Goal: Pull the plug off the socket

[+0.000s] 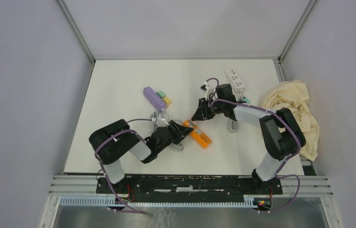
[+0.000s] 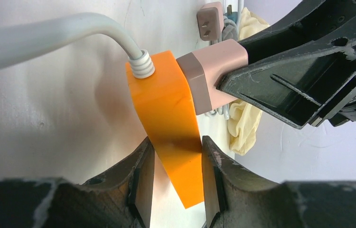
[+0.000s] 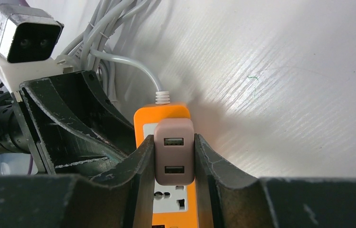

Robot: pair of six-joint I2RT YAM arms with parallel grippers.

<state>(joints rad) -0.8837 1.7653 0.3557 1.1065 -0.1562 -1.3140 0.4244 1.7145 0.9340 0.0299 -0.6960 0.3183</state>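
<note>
**Top external view: both grippers clamped at the orange strip, plug seated**

Top external view showed the two arms meeting near the middle of the white table (image 1: 128, 80). The left gripper (image 1: 182, 133) reached in from the lower left and the right gripper (image 1: 198, 115) from the upper right, both at the orange power strip (image 1: 201, 137). The strip lay diagonally, just beside a bundle of grey cables (image 1: 159, 118).

From the left wrist, the left gripper (image 2: 176, 171) was closed around the orange power strip (image 2: 166, 118). One finger pressed each long side, and the strip was held face up between them. A white cable (image 2: 48, 33) left the strip's far end through a ribbed collar. The pinkish USB charger plug (image 2: 209, 71) sat flush against the strip's face, and its prongs could not be seen. The right gripper (image 2: 230, 80) pinched its outer end.

From the right wrist, the right gripper (image 3: 174, 161) was clamped on the USB charger plug (image 3: 174, 156), with both fingers tight against its sides. The plug's two USB ports faced the camera. Orange power strip (image 3: 162, 113) showed above and below the plug.

Farther back on the table lay a white power strip (image 1: 235, 78) and a purple power strip (image 1: 153, 98). A crumpled cream cloth (image 1: 295, 107) lay at the right edge.
</note>
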